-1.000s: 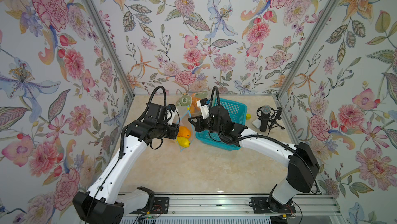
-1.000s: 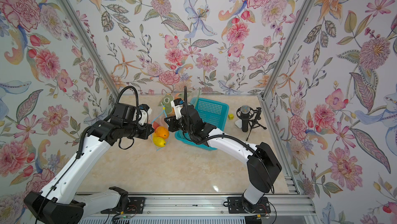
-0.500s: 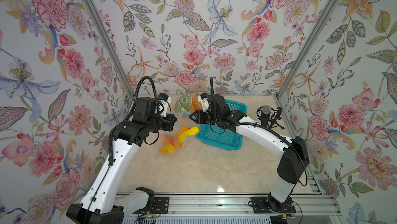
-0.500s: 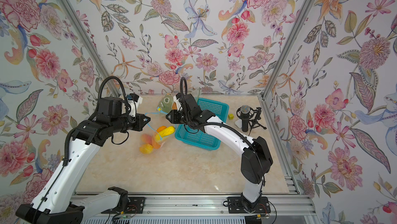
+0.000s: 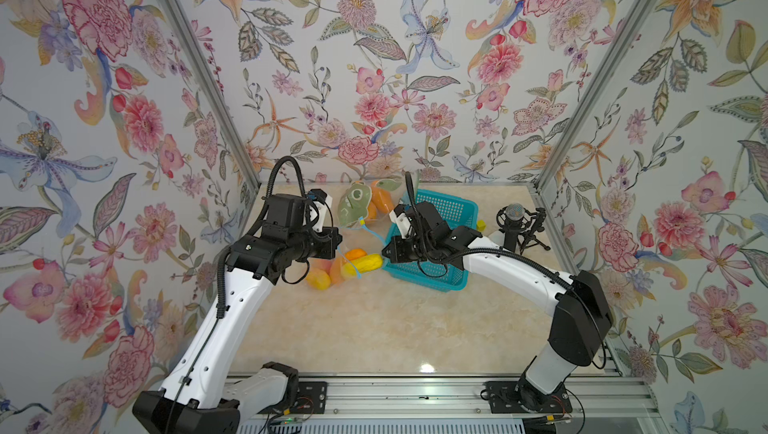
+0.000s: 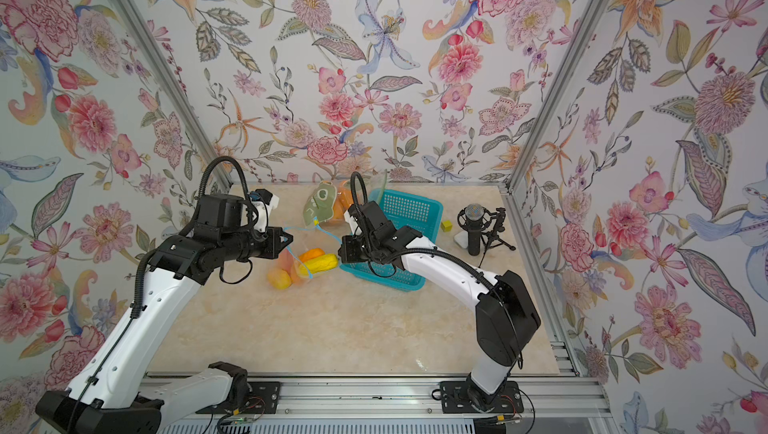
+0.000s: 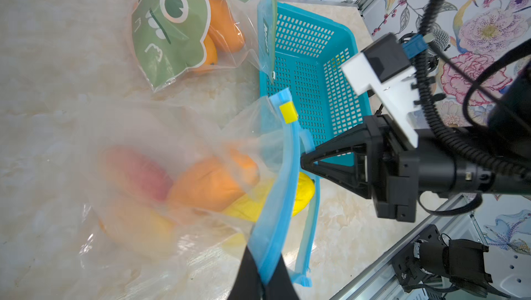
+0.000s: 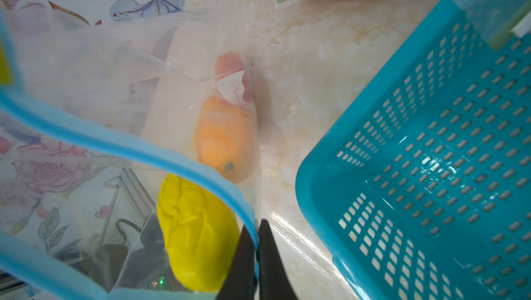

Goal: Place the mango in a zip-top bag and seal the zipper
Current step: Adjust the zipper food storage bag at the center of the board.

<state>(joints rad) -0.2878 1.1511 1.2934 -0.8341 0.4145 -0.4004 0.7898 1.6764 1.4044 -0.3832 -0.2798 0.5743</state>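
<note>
A clear zip-top bag (image 5: 332,270) with a blue zipper strip (image 7: 287,169) hangs between my two grippers, its mouth open. The yellow mango (image 5: 365,263) (image 8: 195,241) lies at the mouth, one end poking past the strip. Deeper in the bag are an orange fruit (image 7: 212,180) and a reddish one (image 7: 135,169). My left gripper (image 7: 263,278) (image 5: 338,240) is shut on one side of the strip. My right gripper (image 8: 257,244) (image 6: 340,251) is shut on the opposite side, beside the basket.
A blue plastic basket (image 5: 451,209) stands just right of the bag, under my right arm. A second bag with a green cartoon print (image 5: 356,205) holds orange fruit at the back. A microphone on a tripod (image 5: 515,224) and a small yellow cube (image 6: 446,226) stand at the right.
My right gripper let go of the bag, moved a little toward the front and shut on the zipper strip again. The left gripper kept its hold on the strip while its arm shifted.
</note>
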